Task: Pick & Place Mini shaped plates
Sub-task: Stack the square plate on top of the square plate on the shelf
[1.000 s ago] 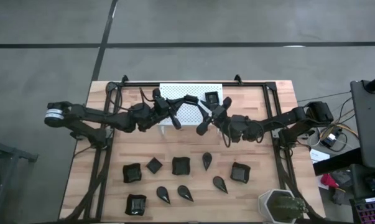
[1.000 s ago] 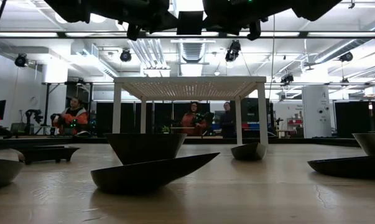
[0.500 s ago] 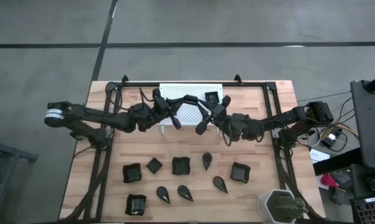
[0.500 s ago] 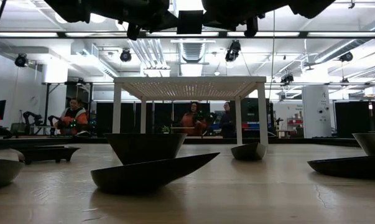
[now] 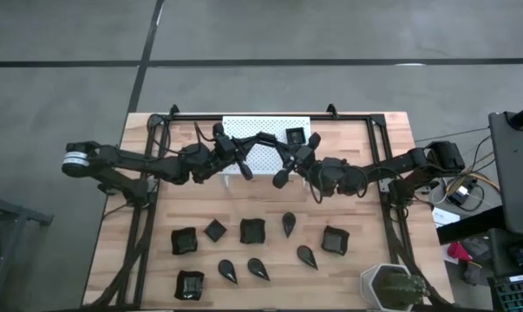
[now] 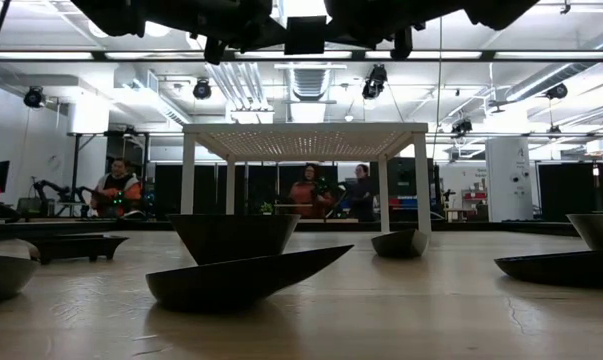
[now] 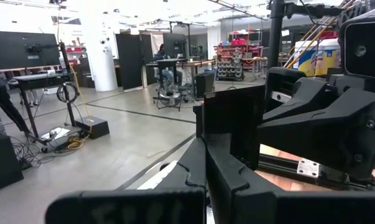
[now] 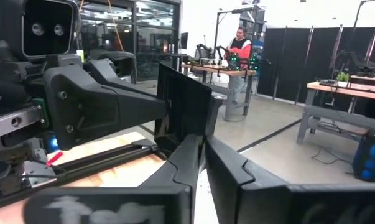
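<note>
A small black square plate (image 7: 232, 121) is held in the air between my two grippers, over the white perforated stand (image 5: 244, 128). It also shows in the right wrist view (image 8: 182, 102) and at the top of the low view (image 6: 306, 35). My left gripper (image 7: 206, 155) comes from the table's left and my right gripper (image 8: 203, 142) from the right. Both are shut on this plate. Another small square plate (image 5: 294, 136) lies on the stand. Several black plates (image 5: 251, 230) rest on the near half of the table. My left gripper pinches the square plate by one edge (image 7: 219, 149) between its two fingers, reaching level from the table's left. The plate stands on edge, lifted clear of the stand. My right gripper pinches the same plate by the opposite edge (image 8: 193, 134) between its two fingers, level from the table's right.
The stand (image 6: 306, 140) is on four legs at the far middle. A grey-green hexagonal pot (image 5: 391, 288) sits at the near right corner. Squares and teardrops (image 6: 249, 275) are scattered across the near half. People work at desks in the room beyond.
My right gripper has edged slightly toward the table's left, closer to the left gripper. The plate stays in the air between them.
</note>
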